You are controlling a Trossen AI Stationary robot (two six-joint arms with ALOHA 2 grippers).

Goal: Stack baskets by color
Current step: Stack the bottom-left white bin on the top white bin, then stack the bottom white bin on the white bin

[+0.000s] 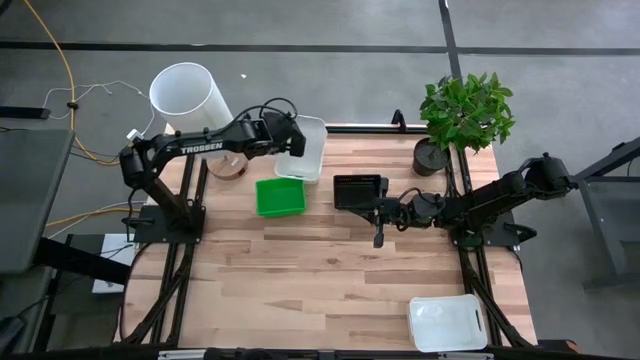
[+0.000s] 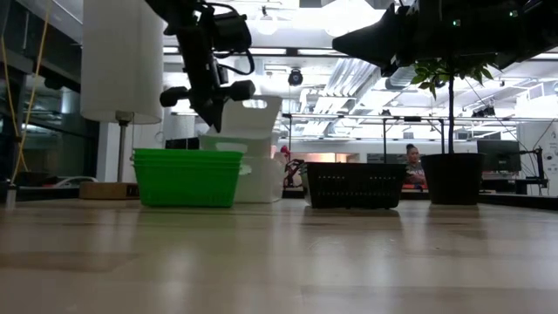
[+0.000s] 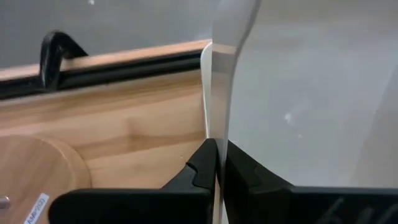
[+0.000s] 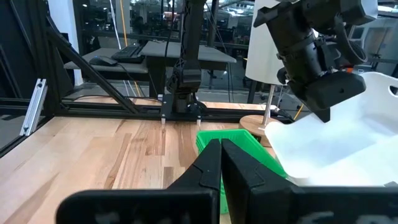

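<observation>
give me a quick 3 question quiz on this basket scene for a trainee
1. True or false: the left gripper is shut on the wall of a white basket.
2. Which basket lies alone near the table's front right corner? A green, B black, C white.
3. Fill in: the right gripper holds ____.

Key:
1. True; its fingers pinch the thin white wall in the left wrist view, and the basket is tilted up.
2. C, the second white basket; the green basket and black basket sit mid-table.
3. Nothing; it is shut and empty beside the black basket.

Grey floor (image 1: 330,20) (black seams), bright ceiling lights (image 2: 349,13)
</observation>
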